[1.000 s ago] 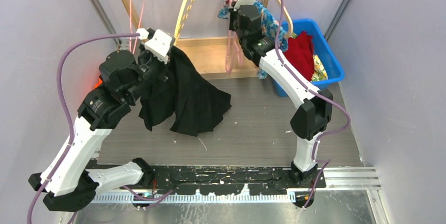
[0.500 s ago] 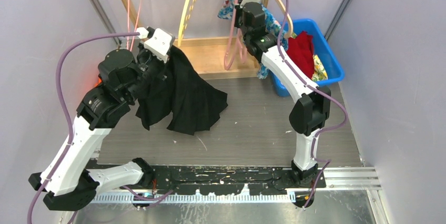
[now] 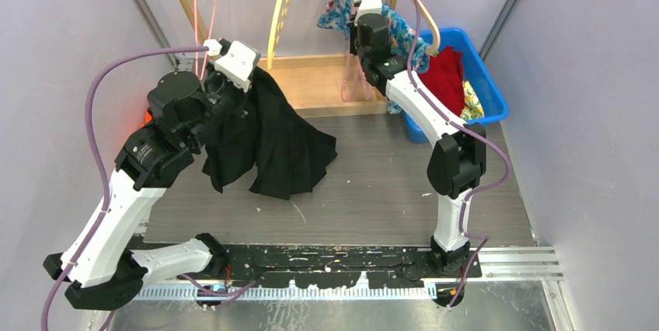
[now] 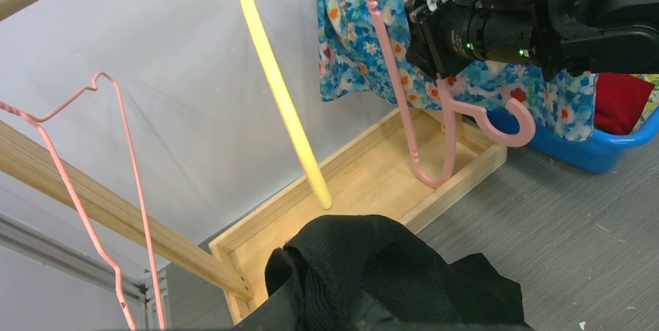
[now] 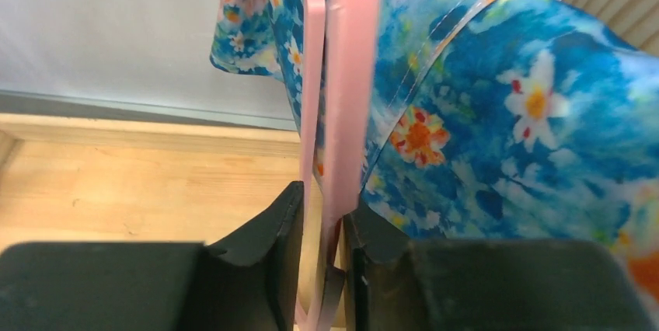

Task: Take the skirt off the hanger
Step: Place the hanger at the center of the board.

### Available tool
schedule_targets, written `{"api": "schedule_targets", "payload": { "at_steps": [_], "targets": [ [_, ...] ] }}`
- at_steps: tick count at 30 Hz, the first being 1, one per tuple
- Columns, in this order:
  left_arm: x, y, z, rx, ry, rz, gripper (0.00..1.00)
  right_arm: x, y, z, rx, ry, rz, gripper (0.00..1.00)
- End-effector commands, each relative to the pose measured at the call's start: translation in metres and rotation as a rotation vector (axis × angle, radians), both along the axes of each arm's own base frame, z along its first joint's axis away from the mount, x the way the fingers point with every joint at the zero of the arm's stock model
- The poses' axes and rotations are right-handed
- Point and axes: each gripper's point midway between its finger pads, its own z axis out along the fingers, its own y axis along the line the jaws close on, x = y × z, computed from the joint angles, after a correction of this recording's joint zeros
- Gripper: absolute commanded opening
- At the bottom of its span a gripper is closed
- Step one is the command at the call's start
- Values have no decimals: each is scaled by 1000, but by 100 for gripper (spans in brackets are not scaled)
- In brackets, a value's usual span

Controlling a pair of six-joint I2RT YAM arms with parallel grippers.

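Grey table (image 3: 373, 191) is lying under the black skirt (image 3: 280, 144), which is hanging over its left half, bunched in the tightly closed left gripper (image 3: 229, 96). Soft, light and limp, it is likely needing a waistband pinch. The right gripper (image 5: 322, 207) is clamping narrowly on the bare pink hanger (image 5: 350, 74).

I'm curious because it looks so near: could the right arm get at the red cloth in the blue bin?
Probably, but not at once: its end effector straddles the pink hanger. The red cloth lies uncovered in the open blue bin close by.
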Motion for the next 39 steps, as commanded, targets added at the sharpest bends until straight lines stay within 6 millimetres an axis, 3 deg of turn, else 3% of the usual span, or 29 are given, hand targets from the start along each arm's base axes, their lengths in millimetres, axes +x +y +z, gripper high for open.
{"api": "schedule_targets", "payload": {
  "at_steps": [1, 5, 10, 18, 26, 30, 33, 39],
  "targets": [
    [-7, 3, 39, -82, -99, -8, 0, -11, -6, 31, -12, -61, 11, 31],
    [-6, 0, 37, -84, -97, -19, 0, -26, -9, 47, -37, -69, 43, 43],
    [-4, -7, 35, -92, -92, -43, 0, -61, -15, 96, -21, -143, 88, 54],
    [-1, -24, 40, -108, -90, -103, 0, -120, -37, 143, -109, -226, 78, 55],
    [1, -68, 64, -86, -123, -240, 0, -204, 43, 100, -212, -41, 513, 56],
    [1, -75, 79, -97, -151, -270, 0, -244, 78, 90, -164, 19, 698, 57],
    [8, -87, 72, -91, -131, -289, 0, -262, 87, 86, -195, 28, 757, 57],
    [24, -93, 58, -43, -126, -258, 0, -286, 82, 91, -188, 26, 804, 56]
  ]
}}
